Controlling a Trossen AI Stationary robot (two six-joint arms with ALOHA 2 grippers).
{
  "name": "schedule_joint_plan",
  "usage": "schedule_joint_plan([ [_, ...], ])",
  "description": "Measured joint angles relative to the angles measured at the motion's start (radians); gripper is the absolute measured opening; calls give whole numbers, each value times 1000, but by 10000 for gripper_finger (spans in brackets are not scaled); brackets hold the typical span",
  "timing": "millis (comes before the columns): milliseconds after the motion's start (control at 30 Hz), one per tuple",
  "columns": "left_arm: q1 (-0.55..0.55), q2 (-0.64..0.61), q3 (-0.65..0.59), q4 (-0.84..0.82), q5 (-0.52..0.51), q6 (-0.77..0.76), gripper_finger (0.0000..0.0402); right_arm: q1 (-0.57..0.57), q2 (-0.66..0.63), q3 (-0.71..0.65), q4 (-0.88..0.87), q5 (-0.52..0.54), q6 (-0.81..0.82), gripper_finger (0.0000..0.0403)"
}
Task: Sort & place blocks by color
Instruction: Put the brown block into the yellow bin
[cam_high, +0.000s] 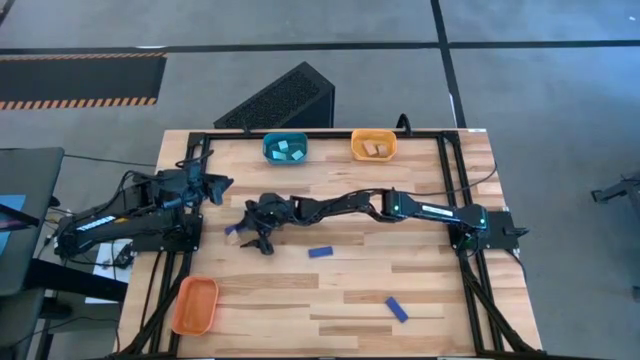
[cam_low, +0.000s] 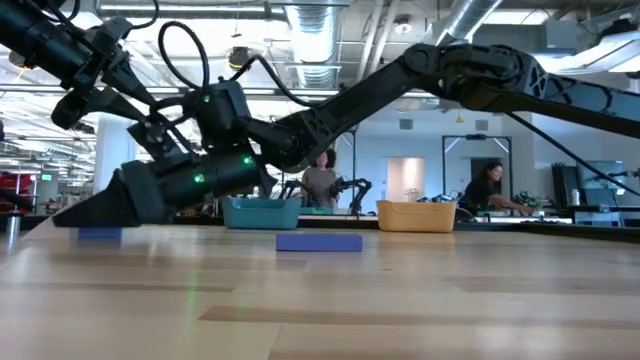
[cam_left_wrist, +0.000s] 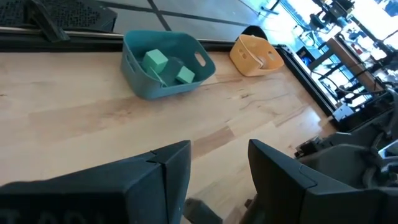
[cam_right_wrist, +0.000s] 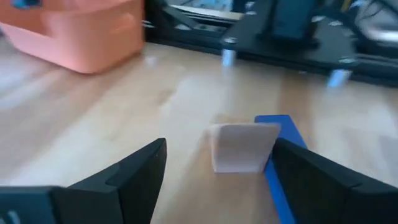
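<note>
Right gripper (cam_right_wrist: 214, 171) (fingers spread) straddles tan block (cam_right_wrist: 241, 147) beside blue block (cam_right_wrist: 280, 155).

Teal tray (cam_high: 286, 149), two orange trays (cam_high: 373, 146) (cam_high: 195, 305) on wooden table (cam_high: 350, 290)

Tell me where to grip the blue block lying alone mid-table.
Take the blue block across its two long sides, at mid-length, coming straight down from above. It lies flat on the table with bare wood all round, leaving room for both fingers. The open right gripper is nearest.
</note>
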Motion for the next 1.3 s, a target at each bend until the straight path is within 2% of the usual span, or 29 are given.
schedule_joint_plan([
  [167,0,0,0,10,28,-9,148,41,-26,-1,-50,-19,45,299],
  [300,0,-1,7,22,109,-9,148,71,-57,-2,-40,56,31,291],
  [400,0,-1,12,15,135,0,148,75,-60,0,-21,64,21,290],
  [633,0,4,12,14,129,30,148,83,-50,-1,-147,68,-8,267],
  [800,0,3,12,17,118,25,148,85,-50,-1,-146,67,0,222],
  [1000,0,3,12,27,113,23,148,85,-56,-1,-147,63,53,126],
  [1200,0,3,12,110,98,29,148,66,-144,-3,-329,78,206,117],
  [1300,0,3,12,203,40,37,148,54,-239,-3,-498,123,189,117],
])
